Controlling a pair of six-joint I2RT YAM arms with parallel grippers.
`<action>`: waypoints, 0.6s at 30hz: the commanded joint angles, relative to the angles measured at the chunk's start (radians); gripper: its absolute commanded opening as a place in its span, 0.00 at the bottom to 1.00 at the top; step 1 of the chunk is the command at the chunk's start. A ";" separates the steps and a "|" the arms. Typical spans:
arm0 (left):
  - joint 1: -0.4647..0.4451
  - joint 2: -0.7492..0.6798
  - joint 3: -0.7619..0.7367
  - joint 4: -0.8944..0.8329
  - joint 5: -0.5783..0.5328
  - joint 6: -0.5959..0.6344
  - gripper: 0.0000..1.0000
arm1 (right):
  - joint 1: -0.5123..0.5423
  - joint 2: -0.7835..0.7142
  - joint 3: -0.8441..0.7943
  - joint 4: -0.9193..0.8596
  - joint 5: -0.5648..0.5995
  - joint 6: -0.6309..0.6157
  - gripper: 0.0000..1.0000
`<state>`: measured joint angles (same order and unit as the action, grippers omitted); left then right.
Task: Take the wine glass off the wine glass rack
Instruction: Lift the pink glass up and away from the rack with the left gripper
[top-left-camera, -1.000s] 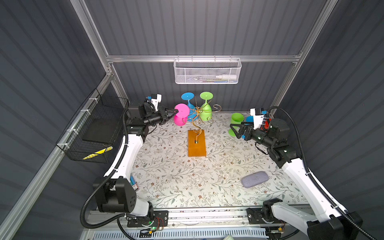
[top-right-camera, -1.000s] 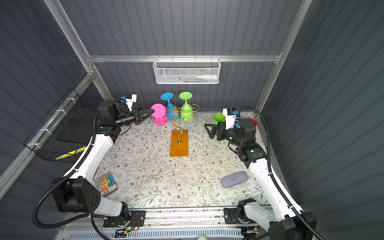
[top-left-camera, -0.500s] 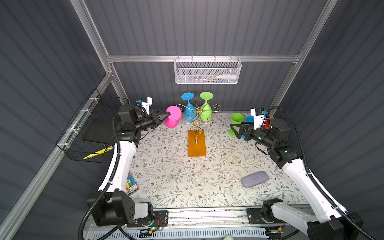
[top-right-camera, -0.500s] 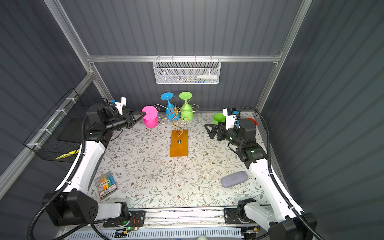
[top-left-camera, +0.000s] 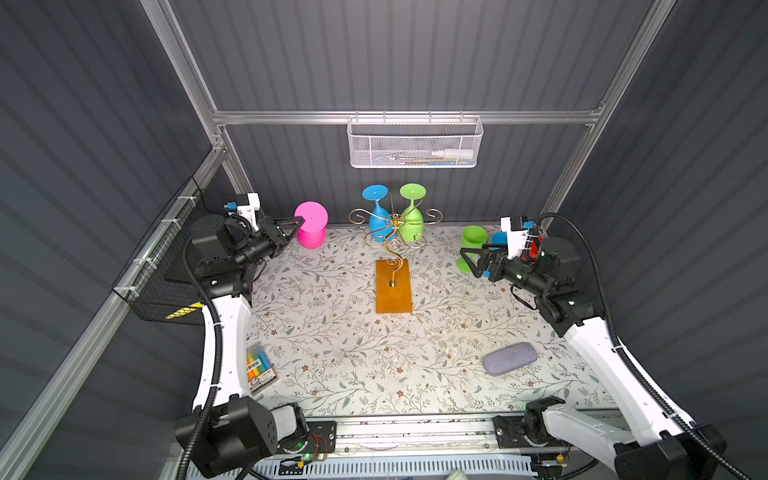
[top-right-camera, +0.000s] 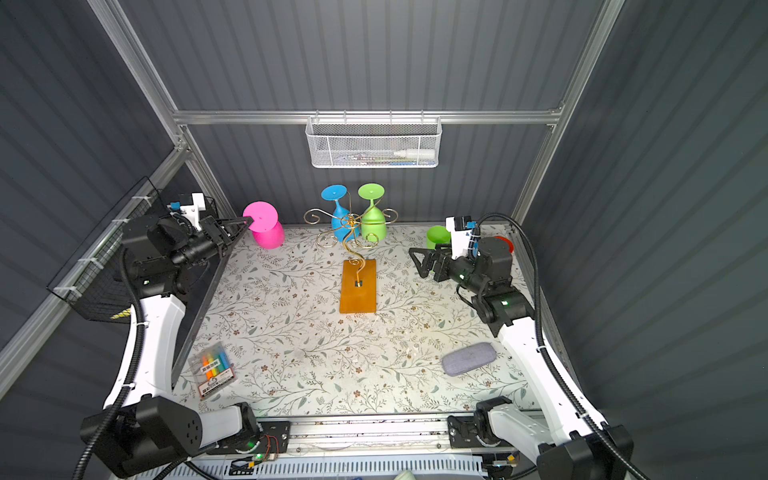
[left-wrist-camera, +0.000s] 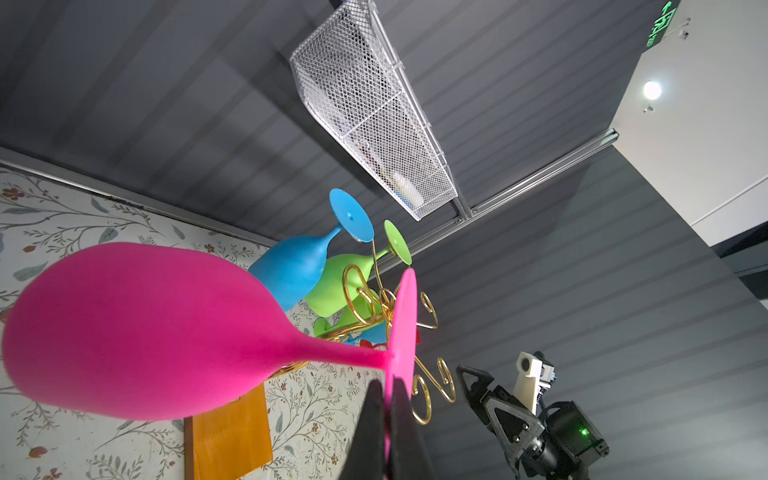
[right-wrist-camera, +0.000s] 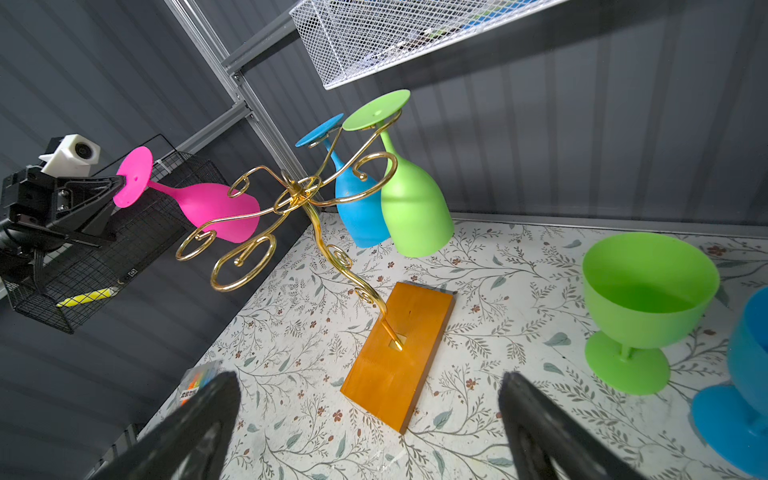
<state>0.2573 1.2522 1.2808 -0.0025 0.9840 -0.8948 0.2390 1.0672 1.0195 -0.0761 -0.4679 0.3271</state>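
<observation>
The pink wine glass (top-left-camera: 311, 226) (top-right-camera: 266, 227) hangs foot-up and tilted, a gap to the left of the wine glass rack (top-left-camera: 392, 232). My left gripper (top-left-camera: 297, 222) (left-wrist-camera: 388, 386) is shut on the rim of its foot disc. The bowl (left-wrist-camera: 145, 332) takes up the left-middle part of the left wrist view. The gold wire rack stands on an amber base (top-left-camera: 393, 291) (right-wrist-camera: 399, 353). It holds a blue glass (top-left-camera: 378, 222) and a green glass (top-left-camera: 412, 222) upside down. My right gripper (top-left-camera: 467, 262) (right-wrist-camera: 368, 380) stands open and empty, right of the rack.
A green cup (top-left-camera: 471, 245) and a blue cup (top-left-camera: 497, 239) stand at the back right beside my right gripper. A white mesh basket (top-left-camera: 413, 143) hangs on the back wall, a black wire basket (top-left-camera: 166, 257) on the left. Toward the front lie a grey case (top-left-camera: 510, 358) and a marker pack (top-left-camera: 259, 368).
My left gripper has drawn back to the left with the pink glass, from against the rack's arms to clear of them. The right arm has not moved.
</observation>
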 joint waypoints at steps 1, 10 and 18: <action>0.009 -0.020 0.057 0.123 0.048 -0.077 0.00 | 0.007 0.003 0.038 0.010 -0.011 -0.023 0.99; 0.010 -0.009 0.113 0.382 0.082 -0.276 0.00 | 0.011 0.028 0.107 0.012 -0.014 -0.052 0.99; 0.007 0.033 0.100 0.774 0.097 -0.582 0.00 | 0.013 0.046 0.142 0.071 -0.079 -0.012 0.99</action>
<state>0.2588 1.2613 1.3716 0.5312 1.0534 -1.3071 0.2451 1.1088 1.1206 -0.0463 -0.5022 0.3012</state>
